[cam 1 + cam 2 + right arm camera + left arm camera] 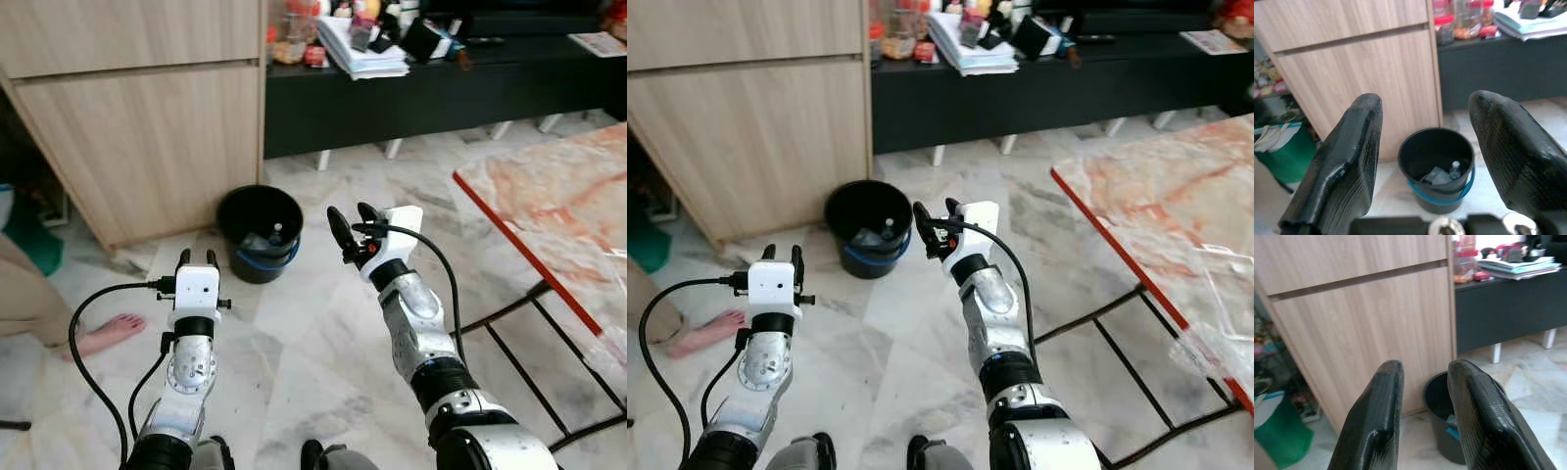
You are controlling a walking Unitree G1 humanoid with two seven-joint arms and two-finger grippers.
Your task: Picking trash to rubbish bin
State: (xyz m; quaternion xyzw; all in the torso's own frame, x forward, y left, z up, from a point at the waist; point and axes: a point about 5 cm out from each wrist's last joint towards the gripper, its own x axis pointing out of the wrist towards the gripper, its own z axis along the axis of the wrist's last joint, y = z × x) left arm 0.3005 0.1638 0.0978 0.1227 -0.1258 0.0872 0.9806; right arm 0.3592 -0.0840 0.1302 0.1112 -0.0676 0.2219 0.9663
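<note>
**Apparently Empty-Handed at the Bin**

Evidently the robot is standing between drops: both grippers are holding nothing, and the bin point(260, 233) is sitting on the marble floor point(323, 333) just ahead, close to the wooden cabinet point(147, 137) on the left and in front of the black bench point(431, 93) at the far side. The right gripper point(351, 232) is hovering just right of the bin with its fingers spread wide, and its wrist view is looking straight over the bin's mouth. The left gripper point(197, 258) is hanging nearer and to the left, its fingers standing a little apart with only air between them.

Some trash point(1442, 174) is already lying in the bin, among it what looks like a small bottle and crumpled bits. Judging by that, a drop seems to be finished, and the next move is probably calling for a turn away to look for another piece, since no loose rubbish is showing on the floor near the bin.

Much is proving hard to read. The bin's contents are sitting in deep shade. A person's bare foot point(108, 333) is showing at the left edge, the rest cut off. The table point(558, 211) on the right is running out of frame, and the clutter point(367, 39) on the bench is too small to sort into trash or keepsakes.
</note>
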